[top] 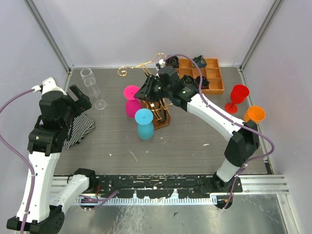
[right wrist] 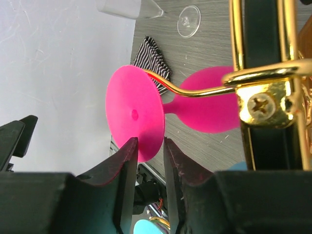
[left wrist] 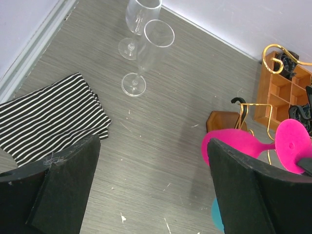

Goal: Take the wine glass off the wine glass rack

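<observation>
A pink wine glass (top: 130,100) hangs from a curled arm of the gold wire wine glass rack (top: 163,119), which stands on a brown wooden base at mid-table. In the right wrist view the gold arm (right wrist: 204,90) passes behind the glass's round foot (right wrist: 134,109), and my right gripper (right wrist: 150,146) has its fingers closed narrowly on the foot's lower rim. In the top view my right gripper (top: 145,92) sits beside the glass. My left gripper (top: 80,100) is open and empty at the left, over bare table (left wrist: 153,146); the pink glass (left wrist: 243,144) shows to its right.
A blue glass (top: 144,124) hangs upside down from the rack. Two clear flutes (top: 92,85) stand at the back left, and a striped cloth (top: 78,129) lies under the left arm. An orange-brown compartment tray (top: 212,73) is at the back right, with red (top: 239,95) and orange (top: 254,114) glasses at the right.
</observation>
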